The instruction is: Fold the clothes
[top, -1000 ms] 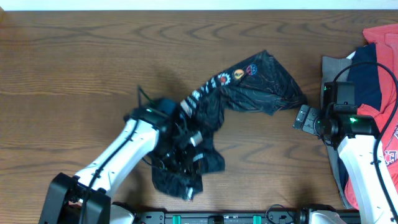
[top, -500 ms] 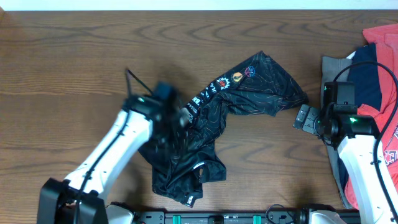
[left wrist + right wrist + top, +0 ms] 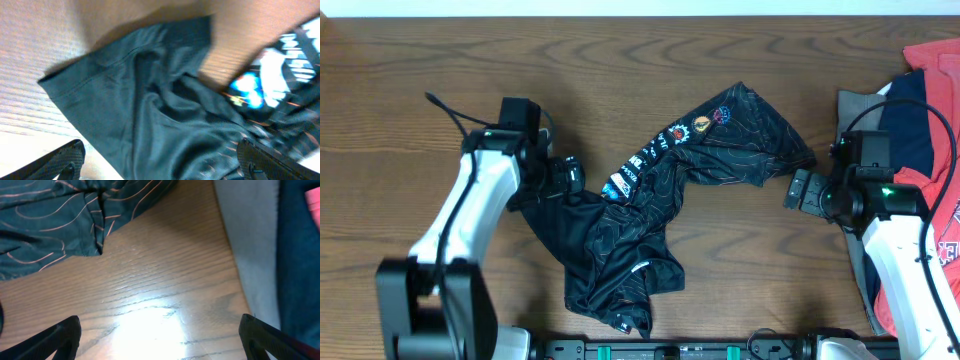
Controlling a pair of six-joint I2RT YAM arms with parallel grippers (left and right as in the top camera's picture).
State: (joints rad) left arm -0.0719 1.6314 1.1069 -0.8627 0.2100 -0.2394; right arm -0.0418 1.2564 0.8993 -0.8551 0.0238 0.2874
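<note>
The black jersey (image 3: 660, 220) with thin orange contour lines lies crumpled mid-table, its badged sleeve reaching up to the right. My left gripper (image 3: 570, 176) stands open at the jersey's left edge, holding nothing. In the left wrist view the dark cloth (image 3: 150, 100) spreads under and between the wide jaws (image 3: 160, 167), with white lettering at the right. My right gripper (image 3: 798, 190) is open just right of the sleeve's end. In the right wrist view it (image 3: 160, 337) hangs over bare wood, with the jersey's hem (image 3: 60, 220) at the upper left.
A pile of other garments sits at the right edge: a red T-shirt (image 3: 935, 60), a navy piece (image 3: 910, 130) and a grey one (image 3: 855, 105), whose edge (image 3: 250, 245) lies close beside my right gripper. A black rail (image 3: 670, 350) runs along the table's front.
My left gripper has opened, let go of the jersey and swung up and to the left from the cloth's lower middle. The jersey's left part now lies flatter. The right arm barely moved.
</note>
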